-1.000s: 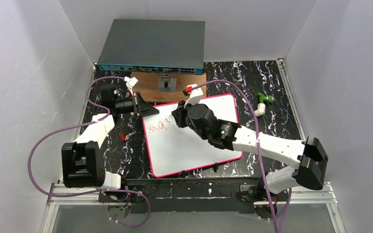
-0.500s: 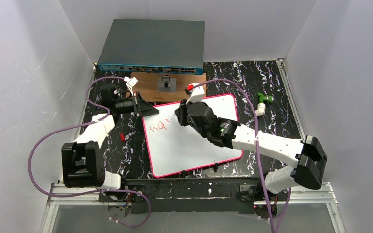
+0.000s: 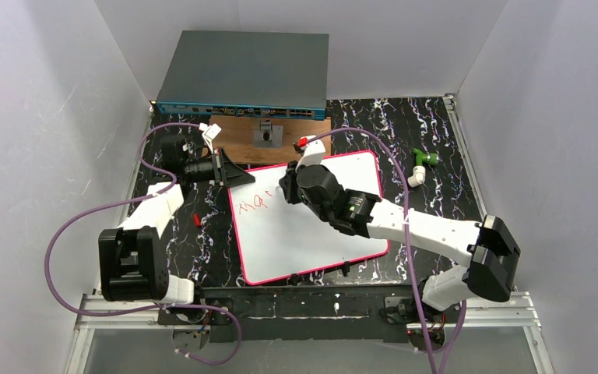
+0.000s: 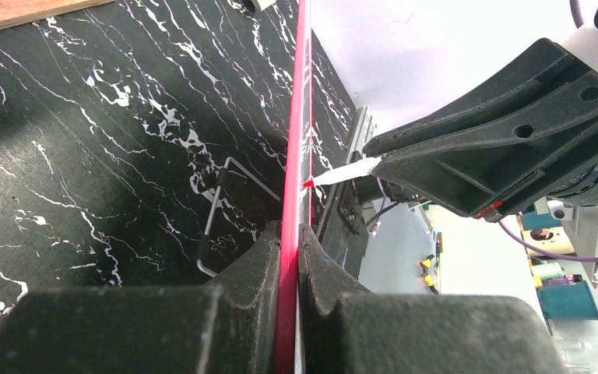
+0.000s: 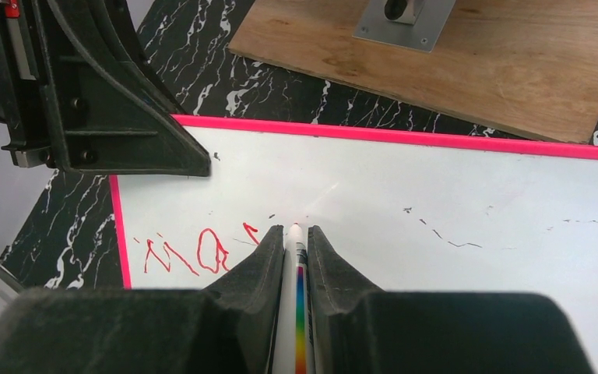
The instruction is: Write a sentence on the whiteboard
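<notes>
The whiteboard (image 3: pixel 300 238) is held tilted up over the black marbled table, white with a pink-red rim (image 4: pixel 300 117). My left gripper (image 3: pixel 237 178) is shut on its far left edge, the rim pinched between both fingers (image 4: pixel 290 230). My right gripper (image 3: pixel 285 187) hovers over the board's upper left part, shut on a white marker with a rainbow stripe (image 5: pixel 296 300). The marker's red tip (image 4: pixel 309 184) meets the board surface. The sentence (image 3: pixel 251 205) is a few red scrawled letters (image 5: pixel 195 253) just left of the tip, partly hidden by my right fingers (image 5: pixel 261 257).
A brown wooden board (image 3: pixel 237 140) with a metal bracket sits behind the whiteboard, and a grey switch box (image 3: pixel 245 74) behind that. A green and white fitting (image 3: pixel 420 164) lies at the right. A small red piece (image 3: pixel 196 220) rests left of the board. Black clips (image 3: pixel 342 269) sit on its near edge.
The right arm has shifted a little to the left, its elbow swinging inward, with the marker kept on the board. The left gripper has not moved.
</notes>
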Motion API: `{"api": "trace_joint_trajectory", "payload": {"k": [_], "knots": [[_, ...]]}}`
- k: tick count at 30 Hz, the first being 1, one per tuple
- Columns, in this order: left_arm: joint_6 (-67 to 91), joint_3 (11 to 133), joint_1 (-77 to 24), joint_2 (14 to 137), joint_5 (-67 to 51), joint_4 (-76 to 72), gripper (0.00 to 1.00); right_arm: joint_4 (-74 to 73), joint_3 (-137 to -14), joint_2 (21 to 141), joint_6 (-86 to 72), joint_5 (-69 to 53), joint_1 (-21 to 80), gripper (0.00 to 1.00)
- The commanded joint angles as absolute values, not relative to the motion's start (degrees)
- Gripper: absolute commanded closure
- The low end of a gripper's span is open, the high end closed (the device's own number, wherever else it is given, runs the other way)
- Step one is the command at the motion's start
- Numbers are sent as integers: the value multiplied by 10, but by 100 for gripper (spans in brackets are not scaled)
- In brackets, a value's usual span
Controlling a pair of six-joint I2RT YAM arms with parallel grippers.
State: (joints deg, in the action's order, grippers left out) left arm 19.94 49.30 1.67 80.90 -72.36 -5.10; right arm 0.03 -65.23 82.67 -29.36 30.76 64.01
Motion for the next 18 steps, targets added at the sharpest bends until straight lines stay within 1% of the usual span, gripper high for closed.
{"api": "trace_joint_trajectory", "payload": {"k": [1,18], "knots": [[129,501,10,795,-644,-60,100,18,-660,829,-304,311,639,99],[130,502,10,793,-644,-61,100,12,-635,821,-330,303,646,99]]}}
